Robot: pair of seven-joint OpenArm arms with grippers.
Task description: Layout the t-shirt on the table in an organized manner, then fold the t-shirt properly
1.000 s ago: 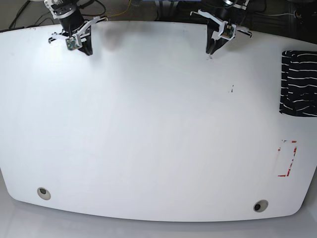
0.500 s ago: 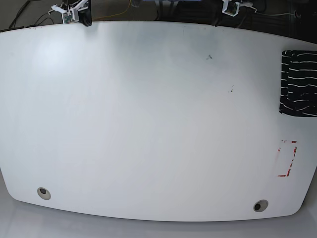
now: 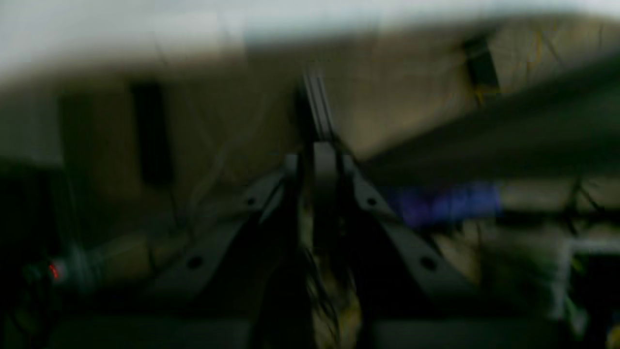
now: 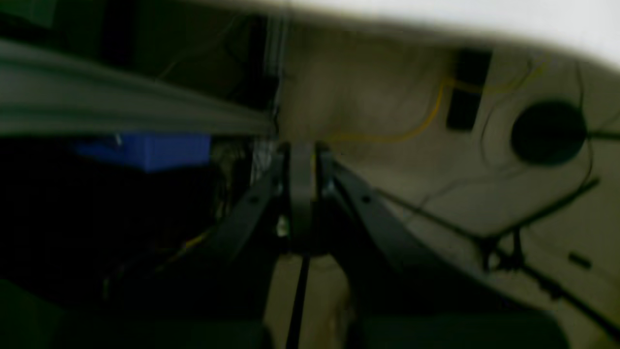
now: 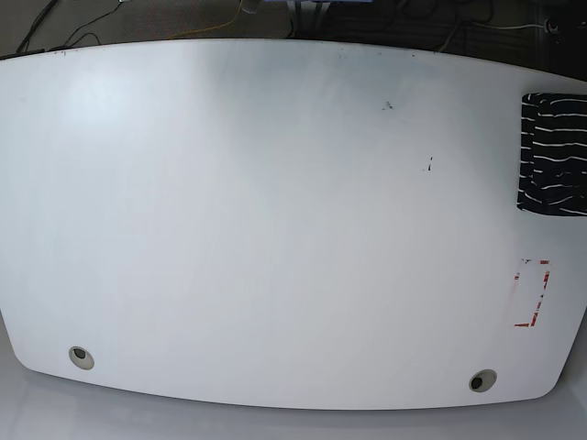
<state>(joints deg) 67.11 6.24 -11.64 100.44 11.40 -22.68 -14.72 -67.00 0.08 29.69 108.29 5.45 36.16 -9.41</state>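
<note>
the t-shirt (image 5: 553,153), black with white stripes, lies folded at the table (image 5: 275,229) edge; both hands clenched, empty.

t-shirt (image 5: 554,154) x1 | table (image 5: 275,229) x1 | grommets (image 5: 82,357) x2 | red-marked rect (image 5: 532,293) x1 | tools (image 3: 319,155) x2

This looks like a robotics lab or test workspace rather than a home. A large white table (image 5: 275,229) with rounded edges, two round grommets (image 5: 81,357) and a red-marked rectangle (image 5: 532,293) serves as a marked work surface. Beyond its far edge, loose cables (image 5: 55,27) trail over a dark floor, and the blurred wrist views show more wiring, including a yellow cable (image 4: 416,131).
</note>
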